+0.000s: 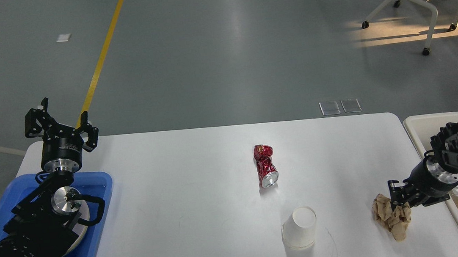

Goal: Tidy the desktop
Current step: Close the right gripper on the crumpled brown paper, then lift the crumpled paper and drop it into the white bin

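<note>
Our R gripper (399,200) sits low near the table's (187,218) right edge, jaws closed on the crumpled brown paper (391,214), which touches the table surface. L gripper (60,123) is raised over the far-left corner w/ jaws spread wide, holding nothing. Crushed red can (265,166) lies approx. mid-table; white cup (299,227) near the front edge.
</note>
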